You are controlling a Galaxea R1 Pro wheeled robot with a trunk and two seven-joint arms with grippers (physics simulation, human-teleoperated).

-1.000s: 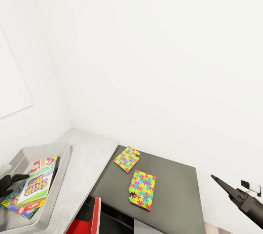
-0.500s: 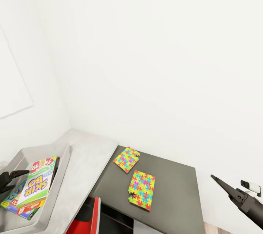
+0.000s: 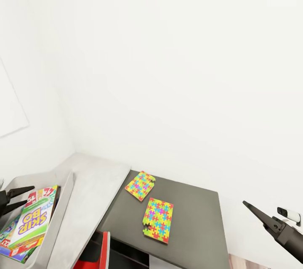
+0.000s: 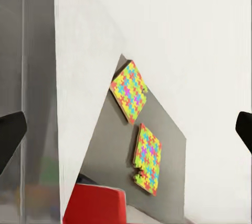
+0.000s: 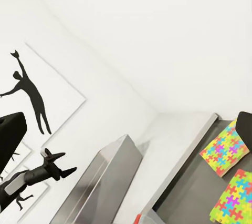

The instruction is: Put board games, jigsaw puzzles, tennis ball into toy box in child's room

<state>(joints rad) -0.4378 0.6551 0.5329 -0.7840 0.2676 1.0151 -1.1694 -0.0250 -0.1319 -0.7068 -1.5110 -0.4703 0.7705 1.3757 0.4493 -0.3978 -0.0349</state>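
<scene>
"SKIP BO" board game [image 3: 29, 222]

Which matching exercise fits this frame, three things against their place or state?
Things:
1. Skip-Bo game box
2. jigsaw puzzles
3. left gripper

Place or state:
A. flat on the dark grey desk section
B. open above the toy box
C. lying inside the toy box

Pairs: 1-C, 2-A, 3-B

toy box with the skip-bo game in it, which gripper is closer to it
Left. The left gripper hangs open right over the toy box, beside the Skip-Bo box. The right gripper is far off past the dark grey desk section.
</scene>
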